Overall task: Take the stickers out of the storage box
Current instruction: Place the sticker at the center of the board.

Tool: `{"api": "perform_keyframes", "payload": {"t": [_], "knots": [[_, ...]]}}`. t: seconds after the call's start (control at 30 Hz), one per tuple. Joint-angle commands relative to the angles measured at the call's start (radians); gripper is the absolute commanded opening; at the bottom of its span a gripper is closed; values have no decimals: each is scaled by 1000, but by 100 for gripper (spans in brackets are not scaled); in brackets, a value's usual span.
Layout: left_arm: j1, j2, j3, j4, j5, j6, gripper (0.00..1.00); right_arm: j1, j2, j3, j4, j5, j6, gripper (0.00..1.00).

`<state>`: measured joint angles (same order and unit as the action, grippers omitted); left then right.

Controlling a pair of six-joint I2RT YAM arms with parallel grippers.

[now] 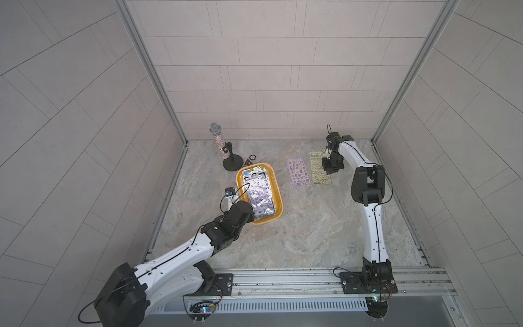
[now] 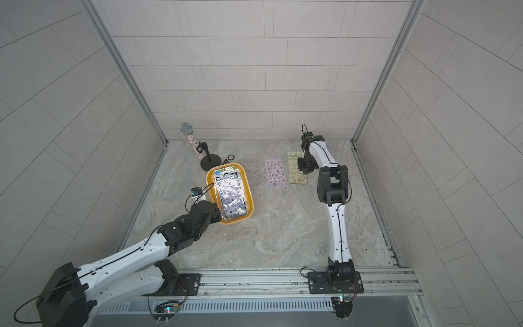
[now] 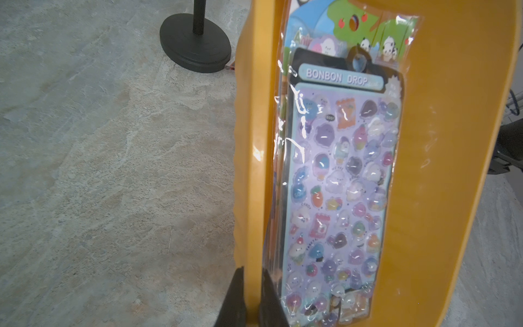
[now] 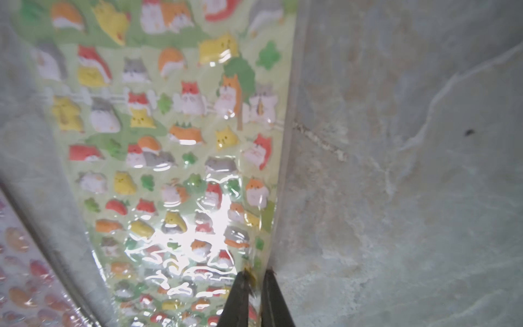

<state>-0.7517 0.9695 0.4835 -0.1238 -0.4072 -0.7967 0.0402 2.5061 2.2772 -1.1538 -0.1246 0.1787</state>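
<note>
- Nearest the robot: the left fingers (image 3: 235, 300) are clenched on the left wall of the storage box (image 1: 279, 195), one finger outside the wall and one inside. This reads as a steadying hold on the tub, not a pick.
- In the storage box: most of the stickers (image 1: 259, 195) lie stacked flat. The top one is a purple sheet (image 3: 339, 198) headed "BONBON DROP", with a blue-and-green sheet showing beyond its far end. The inner left finger stands just beside the stack's film wrapper.
- Mid tabletop (image 1: 311, 226): bare between the box and the sheets already out.
- Farther, to the right: a pink sheet (image 1: 299, 173) lies flat, and a green sheet (image 1: 319, 170) lies just beside it, apart from it.
- The right fingers (image 4: 236, 300) stand either side of the green sheet's outer edge with only a narrow gap. The close view does not show whether they are pinching it or are slack.
- Step in hand, as judged: setting down the second sheet, so the task is early.
- Next move, as judged: free the green sheet, rise clear without dragging it, return to the box, and take the purple sheet by one thin edge. The film looks slippery.
- Farthest: a glittery microphone (image 1: 219, 141) on its stand, with a small triangle (image 1: 248, 162) and a round badge (image 1: 252, 156) beside it. None of these belong to the task.
</note>
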Motion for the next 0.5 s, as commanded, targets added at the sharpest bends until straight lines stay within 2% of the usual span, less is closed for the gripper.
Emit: {"api": "perform_keyframes", "payload": {"t": [0.0,0.17,0.47], "knots": [[-5,-6,-5,53,-12,-15,0,10,21,10,-18,67,-17,17],[-4,-9,-5,54,-10,-15,0,26,24,10,0,108,-10,29],[-5,-10,-7,54,-13,-15,0,51,-10,-34,58,124,11,34]]}}
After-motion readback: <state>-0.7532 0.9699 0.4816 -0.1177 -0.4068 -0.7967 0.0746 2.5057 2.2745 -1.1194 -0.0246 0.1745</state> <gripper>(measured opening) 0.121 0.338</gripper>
